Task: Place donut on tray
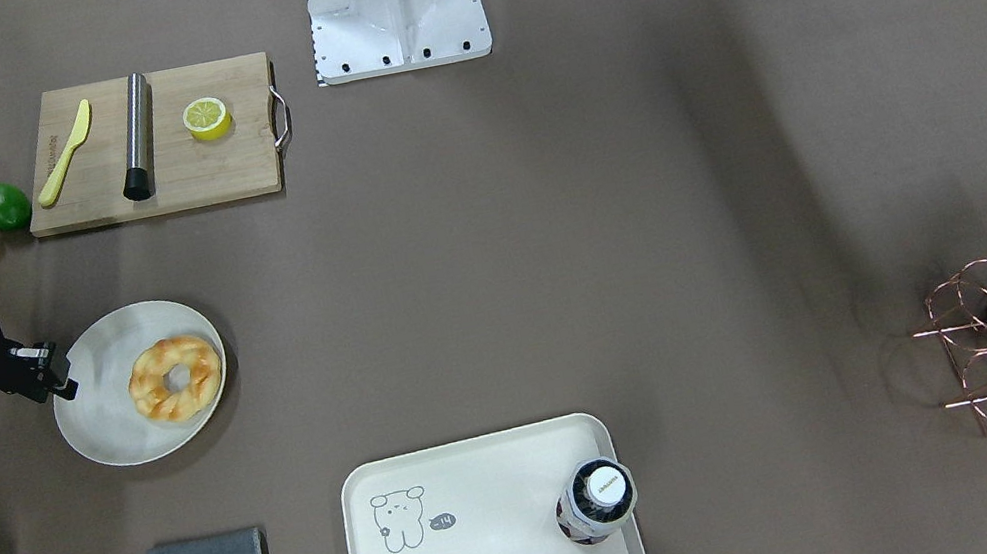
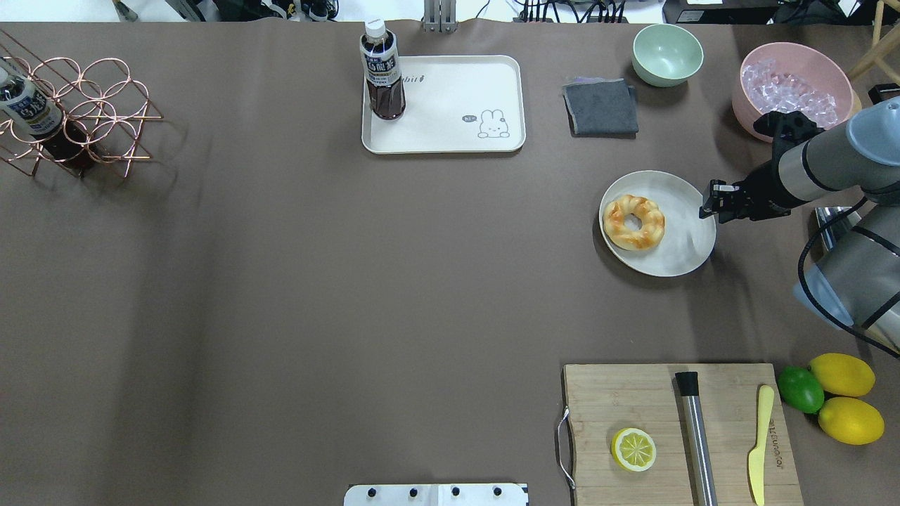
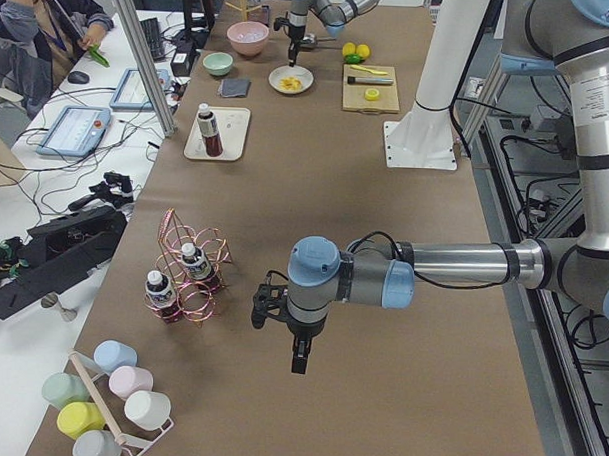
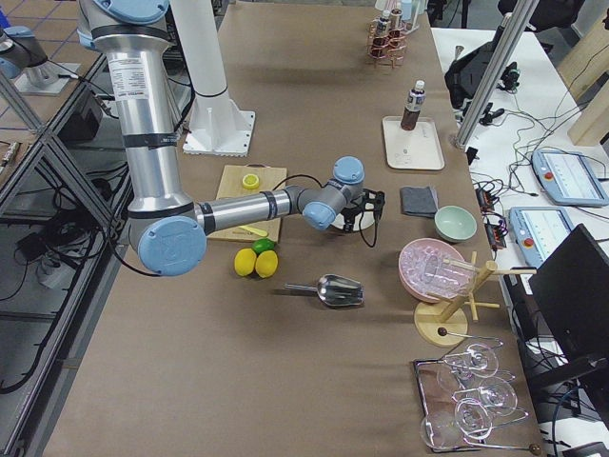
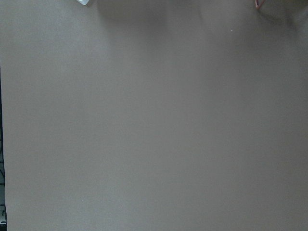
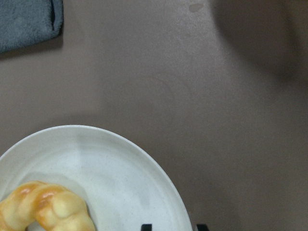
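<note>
The donut, a twisted golden ring with brown glazed patches, lies on a round off-white plate. It also shows in the overhead view and the right wrist view. My right gripper hovers over the plate's outer rim, beside the donut and apart from it, open and empty; its fingertips show at the bottom of the wrist view. The cream tray with a grey rabbit drawing sits across the table, with a dark drink bottle standing in one corner. My left gripper hangs over bare table far away; I cannot tell whether it is open.
A wooden cutting board holds a halved lemon, a steel cylinder and a yellow knife. A grey cloth, a green bowl and a pink ice bowl lie beyond the plate. A copper bottle rack stands far left.
</note>
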Controlling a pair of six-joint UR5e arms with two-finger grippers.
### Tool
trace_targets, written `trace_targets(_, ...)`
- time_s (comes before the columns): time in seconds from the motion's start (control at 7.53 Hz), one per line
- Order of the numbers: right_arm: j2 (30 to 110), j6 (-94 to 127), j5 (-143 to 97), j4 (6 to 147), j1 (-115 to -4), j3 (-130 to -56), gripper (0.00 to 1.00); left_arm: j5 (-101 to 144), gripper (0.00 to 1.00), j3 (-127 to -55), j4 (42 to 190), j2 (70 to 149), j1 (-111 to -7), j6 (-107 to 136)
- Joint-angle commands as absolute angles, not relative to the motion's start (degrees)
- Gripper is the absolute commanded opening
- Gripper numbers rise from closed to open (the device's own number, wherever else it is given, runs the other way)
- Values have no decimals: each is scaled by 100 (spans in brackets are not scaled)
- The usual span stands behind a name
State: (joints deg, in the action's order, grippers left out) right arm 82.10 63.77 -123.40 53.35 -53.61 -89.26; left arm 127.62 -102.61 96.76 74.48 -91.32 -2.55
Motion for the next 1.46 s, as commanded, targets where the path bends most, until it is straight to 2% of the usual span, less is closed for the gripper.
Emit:
trace_targets(0.0,8262,6372,-12296,5335,-5239,-8903,46,12762,98,-10266,9677,7444,-9132,-255)
trace_targets(0.27,8323,6354,-12296,5326,-5229,-8912,45,12762,98,-10266,9677,7444,-9132,-255)
trace_targets(0.4,8323,6354,-12296,5326,-5229,-8903,27,12762,98,-10266,9677,7444,-9132,-255)
trace_targets(0.53,8315,6363,-12296,5335,-5229,-8947,0,12762,98,-10266,9677,7444,-9132,-255)
trace_targets(0.8,8306,6468,-12296,5326,-5229,-9009,0,12762,98,-10266,9677,7444,-9132,-255)
trace_targets(1.33,8236,6671,-12357,5352,-5238,-9597,0,12762,98,-10257,9677,7444,-9132,-255)
